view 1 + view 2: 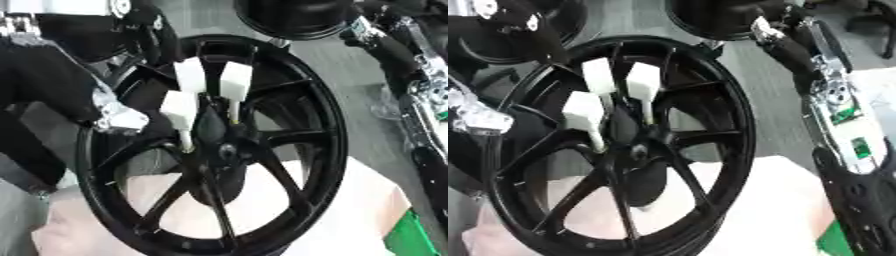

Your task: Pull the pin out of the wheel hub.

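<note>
Left hand [52, 85] at wheel's [315, 115] left rim, fingers' state unclear, white-handled pins [234, 82] in hub [219, 145] beside it

You've got the black wheel [289, 100] lying flat, mid-frame. Three white-handled pins [234, 80] sit w/ tips at its hub [223, 145]. Left arm [52, 85] overlaps the wheel's left rim; right arm [420, 100] hangs right of it, apart.

Glossy black metal wheel [306, 125] carries matt white plastic-looking pins [234, 80].
</note>
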